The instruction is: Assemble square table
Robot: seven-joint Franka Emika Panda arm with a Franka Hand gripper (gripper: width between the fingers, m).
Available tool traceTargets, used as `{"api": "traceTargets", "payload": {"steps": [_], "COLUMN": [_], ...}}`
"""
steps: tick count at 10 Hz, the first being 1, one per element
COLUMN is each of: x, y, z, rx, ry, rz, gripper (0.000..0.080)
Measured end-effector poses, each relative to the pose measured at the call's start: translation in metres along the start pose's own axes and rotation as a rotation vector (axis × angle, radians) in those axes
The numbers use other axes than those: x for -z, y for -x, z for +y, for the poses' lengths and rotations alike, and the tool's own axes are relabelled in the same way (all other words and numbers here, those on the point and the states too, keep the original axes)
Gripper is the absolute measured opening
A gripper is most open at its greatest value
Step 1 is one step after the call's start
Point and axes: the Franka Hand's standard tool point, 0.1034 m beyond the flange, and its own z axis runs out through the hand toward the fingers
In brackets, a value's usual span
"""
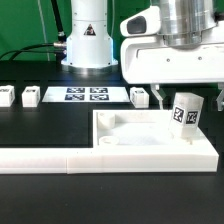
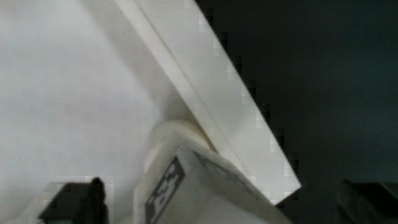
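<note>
The white square tabletop (image 1: 140,135), a tray with a raised rim, lies on the black table towards the exterior view's right. A short white leg (image 1: 184,112) with black-and-white tags stands tilted in its near right corner. My gripper (image 1: 182,100) hangs straight over the leg, open, with one finger on each side and a gap to both. In the wrist view the leg (image 2: 187,185) rises beside the tabletop's rim (image 2: 214,90). The dark fingertips (image 2: 75,200) stand well apart from the leg, and my gripper (image 2: 221,205) holds nothing.
Three more white legs stand along the back: two at the far left (image 1: 5,97) (image 1: 31,97) and one nearer the middle (image 1: 139,96). The marker board (image 1: 85,95) lies between them. A long white border bar (image 1: 60,155) runs along the tabletop's front. The robot base (image 1: 88,40) stands behind.
</note>
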Motion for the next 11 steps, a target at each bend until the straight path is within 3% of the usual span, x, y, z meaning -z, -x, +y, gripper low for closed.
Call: {"api": "traceTargets", "payload": {"steps": [5, 9, 11], "x": [0.0004, 0.0003, 0.0001], "y": [-0.0007, -0.0036, -0.0032], "z": [-0.0005, 0.0013, 0.0007], "rx": [0.581, 0.806, 0.802], "ry": [0.077, 0.086, 0.086], "rz": [0.023, 0.031, 0.031], "gripper": [0.0649, 0.0649, 0.0396]}}
